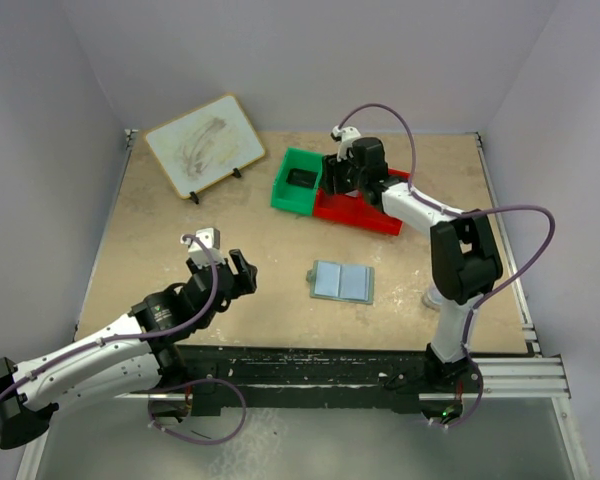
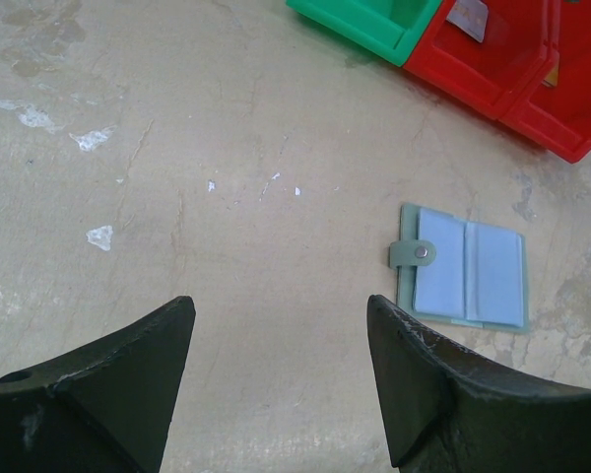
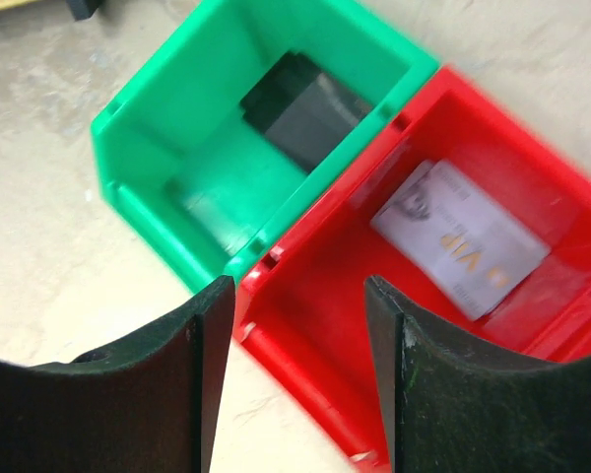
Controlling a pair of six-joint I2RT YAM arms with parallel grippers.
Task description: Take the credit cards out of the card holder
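We look down on a tan table (image 1: 160, 250) where the card holder (image 1: 342, 282) lies open and flat near the middle, its two pale blue-grey panels facing up and a snap tab (image 2: 412, 254) sticking out from one short side. At the back, a pale card (image 3: 461, 239) rests on the floor of the red bin (image 3: 305, 389), and a dark flat object (image 3: 300, 108) lies in the green bin (image 3: 158, 118) touching it. We judge the task well along, though the panels show too small and plain for us to tell whether any card remains tucked in a pocket. To do the next pull well, we would have one pincer press down on a panel so the light holder cannot slide. The other would come in low, pinch only the exposed edge of a card, and draw it out along the pocket's opening. Pulling upward could lift the whole holder. The left pincer (image 1: 238, 272) hovers well above bare table, jaws wide apart with nothing between them. The holder sits at about 3 o'clock from it, near but not touching. The right pincer (image 3: 297, 286) hangs above the seam where the two bins meet, jaws also apart and empty. From there the holder lies at about 6 o'clock, well apart.
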